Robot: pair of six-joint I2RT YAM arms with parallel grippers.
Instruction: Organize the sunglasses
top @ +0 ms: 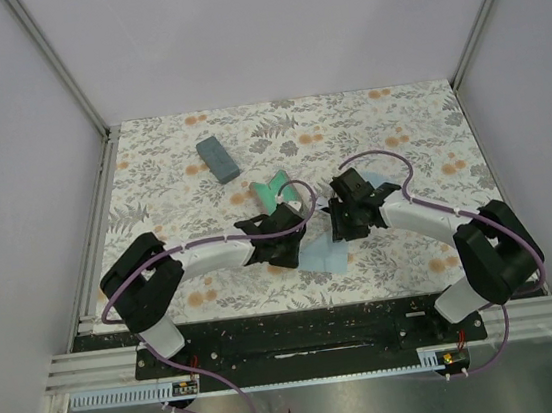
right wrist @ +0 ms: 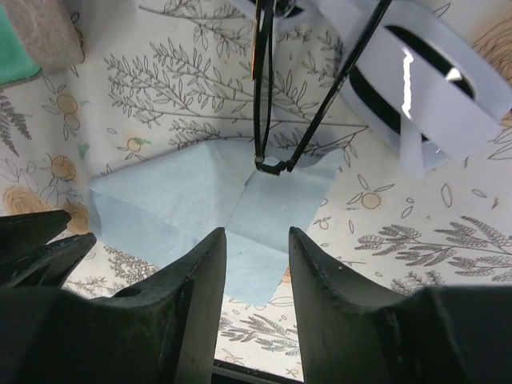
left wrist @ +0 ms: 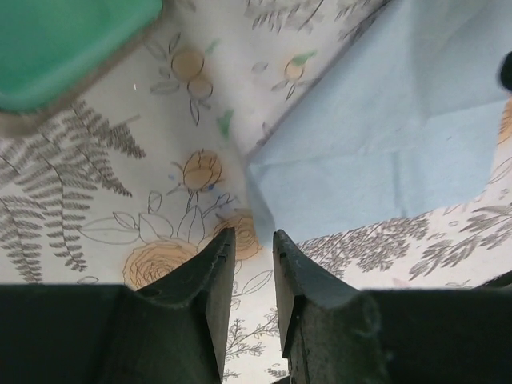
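The jaws of the left gripper [left wrist: 250, 234] stood a narrow gap apart with nothing between them, poised above the bare print just off the corner of a light blue cloth [left wrist: 384, 136]. The jaws of the right gripper [right wrist: 258, 232] stood wider, also empty, over the far part of that cloth. Just beyond them lay the sunglasses [right wrist: 261, 88]: their two thin black arms ran down to tips that met on the cloth's far edge, while the front of the frame was cut off by the top of the right wrist view. A pale rounded shape with a dark oval beside the arms was too oblique to make out. From the top camera the glasses could not be picked out; the right gripper's dark body covered that spot. The tabletop [top: 426, 117] bore a print of grey ferns and orange blossoms, enclosed by plain white walls with metal corner posts. An open case with a green lining [top: 279, 191] lay just beyond the left gripper, only its corner showing in either wrist view. A slate-blue case [top: 218, 159] lay shut farther back, well apart from both arms.
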